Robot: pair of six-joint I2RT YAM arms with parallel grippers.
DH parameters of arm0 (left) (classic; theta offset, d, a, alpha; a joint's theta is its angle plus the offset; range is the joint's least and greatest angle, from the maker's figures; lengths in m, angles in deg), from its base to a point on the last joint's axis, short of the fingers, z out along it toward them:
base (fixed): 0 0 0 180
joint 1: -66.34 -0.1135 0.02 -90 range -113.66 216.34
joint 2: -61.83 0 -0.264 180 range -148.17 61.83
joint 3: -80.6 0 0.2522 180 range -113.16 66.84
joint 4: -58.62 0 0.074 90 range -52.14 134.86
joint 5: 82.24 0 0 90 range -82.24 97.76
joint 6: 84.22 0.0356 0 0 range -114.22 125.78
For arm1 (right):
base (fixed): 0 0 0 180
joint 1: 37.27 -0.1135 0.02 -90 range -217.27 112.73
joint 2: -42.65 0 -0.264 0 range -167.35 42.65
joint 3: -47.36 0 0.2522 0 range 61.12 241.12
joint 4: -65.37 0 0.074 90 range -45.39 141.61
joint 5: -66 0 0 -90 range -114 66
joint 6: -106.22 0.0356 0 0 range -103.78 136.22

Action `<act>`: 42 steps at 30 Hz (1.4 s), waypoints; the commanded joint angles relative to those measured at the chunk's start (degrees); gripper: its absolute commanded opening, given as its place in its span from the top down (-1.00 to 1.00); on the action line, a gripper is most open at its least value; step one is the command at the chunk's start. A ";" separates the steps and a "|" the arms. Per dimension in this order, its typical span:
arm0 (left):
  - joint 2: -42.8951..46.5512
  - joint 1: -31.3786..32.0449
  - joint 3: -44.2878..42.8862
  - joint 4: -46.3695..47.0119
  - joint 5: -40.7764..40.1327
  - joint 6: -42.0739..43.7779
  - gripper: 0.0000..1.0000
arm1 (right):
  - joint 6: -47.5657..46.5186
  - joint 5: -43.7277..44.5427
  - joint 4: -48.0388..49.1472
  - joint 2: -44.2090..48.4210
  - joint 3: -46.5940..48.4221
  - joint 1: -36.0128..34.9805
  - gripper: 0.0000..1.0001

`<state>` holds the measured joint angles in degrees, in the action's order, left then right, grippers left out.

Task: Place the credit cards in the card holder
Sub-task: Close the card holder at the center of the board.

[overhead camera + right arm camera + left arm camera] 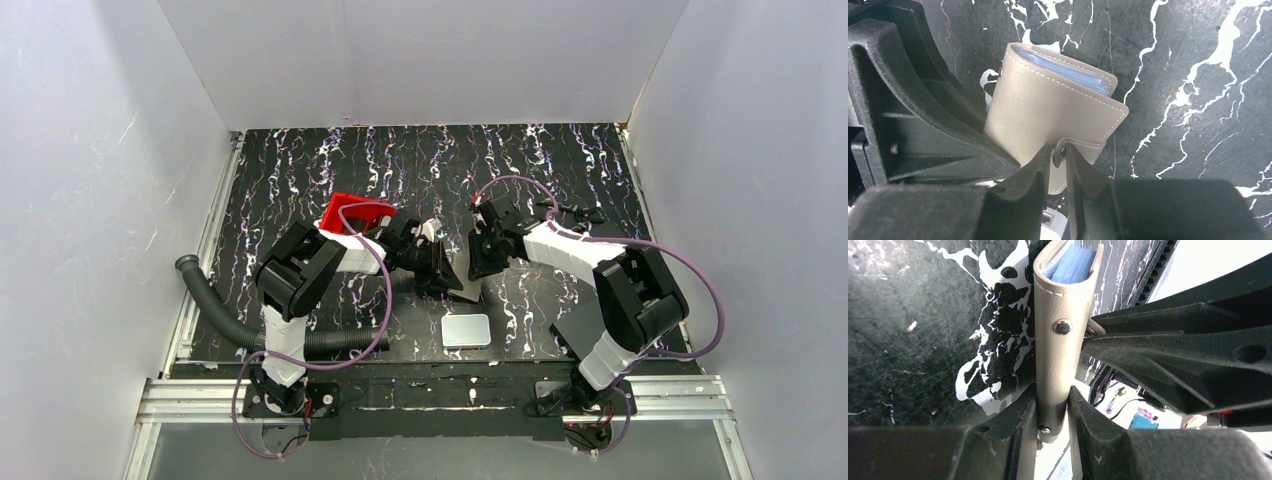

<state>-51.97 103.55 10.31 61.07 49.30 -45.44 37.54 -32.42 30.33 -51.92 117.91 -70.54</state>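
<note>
Where it gapes, the card holder (pixel 1048 110) shows blue.

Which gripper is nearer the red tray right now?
Left. The left gripper sits just right of the red tray, clamping the card holder; the right gripper is farther right, beyond it.

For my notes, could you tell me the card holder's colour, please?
The card holder is grey-beige with white stitching, best in right wrist view.
</note>
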 commanded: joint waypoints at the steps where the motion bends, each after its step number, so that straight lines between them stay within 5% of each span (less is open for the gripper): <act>1: -2.26 0.58 -0.78 -2.14 -5.58 1.21 1.00 | 3.68 3.21 -0.11 -1.79 0.19 -5.04 0.44; 12: -2.99 0.55 -0.55 -2.14 -5.87 1.59 1.00 | 5.41 11.14 2.38 1.51 -1.14 -9.83 0.33; 21: -2.74 -0.57 -0.93 -2.14 -2.55 1.02 1.00 | -8.35 2.07 11.58 4.55 -7.98 -9.85 0.45; 30: -2.71 -2.06 -1.75 -3.39 0.70 1.35 1.00 | -11.46 8.10 11.36 2.94 -12.32 -9.94 0.36; 42: 1.95 -0.70 2.24 -4.17 -7.47 3.28 1.00 | 3.73 -11.17 7.63 12.79 -7.47 4.17 -0.42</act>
<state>-52.56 102.13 10.26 60.72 51.28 -44.24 34.74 -33.25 39.05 -44.35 108.98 -69.06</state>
